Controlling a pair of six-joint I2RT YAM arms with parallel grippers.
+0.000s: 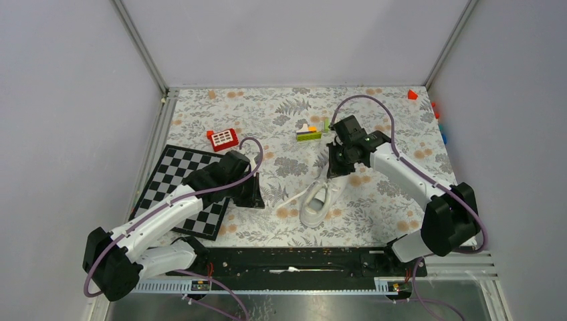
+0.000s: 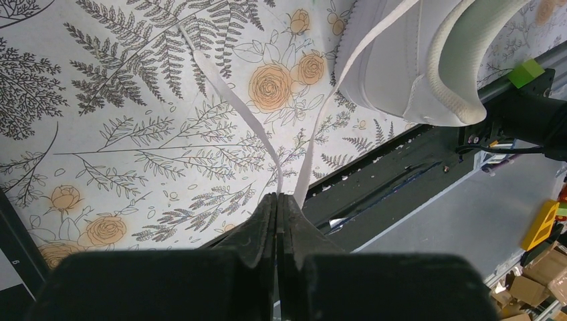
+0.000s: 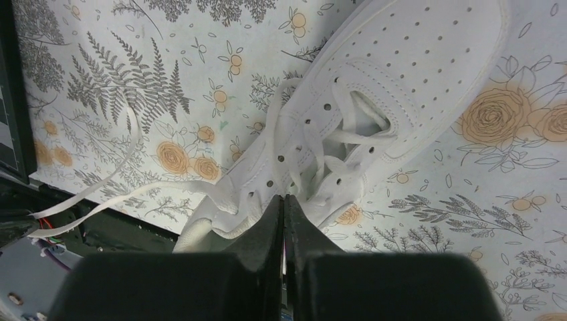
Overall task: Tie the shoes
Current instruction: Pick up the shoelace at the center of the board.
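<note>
Both closed | left pincer clamps laces | right pincer above sneaker, grasp unclear

Plain grey walls around a floral-print table, aluminium posts at corners.

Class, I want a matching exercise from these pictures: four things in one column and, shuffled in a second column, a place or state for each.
Column one
1 sneaker
2 chessboard
3 left gripper
4 red block

Column two
A pinching a white lace
B farthest left of the four
C all white, laces loose
D just beyond the chessboard's far edge

Pairs: 1-C, 2-B, 3-A, 4-D
</note>
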